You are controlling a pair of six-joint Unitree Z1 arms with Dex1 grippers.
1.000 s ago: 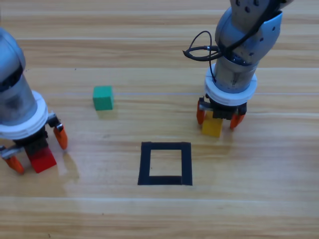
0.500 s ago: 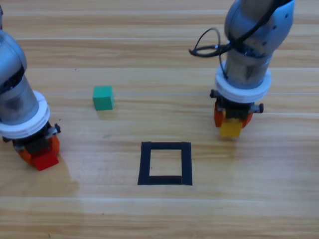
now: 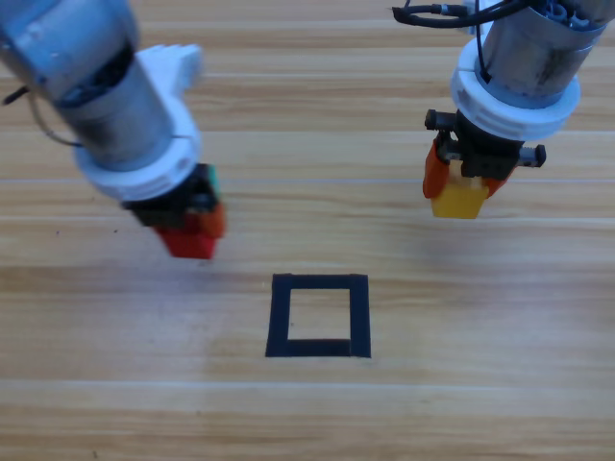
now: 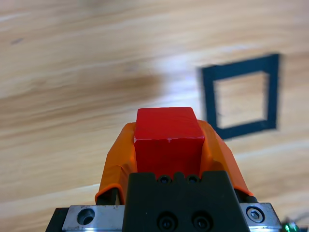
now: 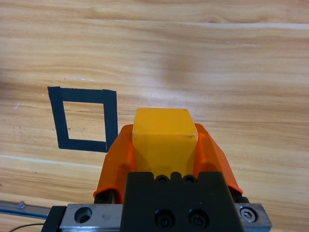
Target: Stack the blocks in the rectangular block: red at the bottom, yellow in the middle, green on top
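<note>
Both my claws are raised over the wooden table (image 3: 404,413), each holding a cube.

My left gripper (image 3: 192,230) is clamped on the red cube (image 3: 189,240), up and to the left of the black tape square (image 3: 318,315); in my left wrist view the red cube (image 4: 167,140) sits tight between the orange jaws, the square (image 4: 241,96) beyond it. My right gripper (image 3: 461,192) grips the yellow cube (image 3: 458,201), up and to the right of the square. A sliver of the green cube (image 3: 212,179) peeks out from behind my left wrist.
</note>
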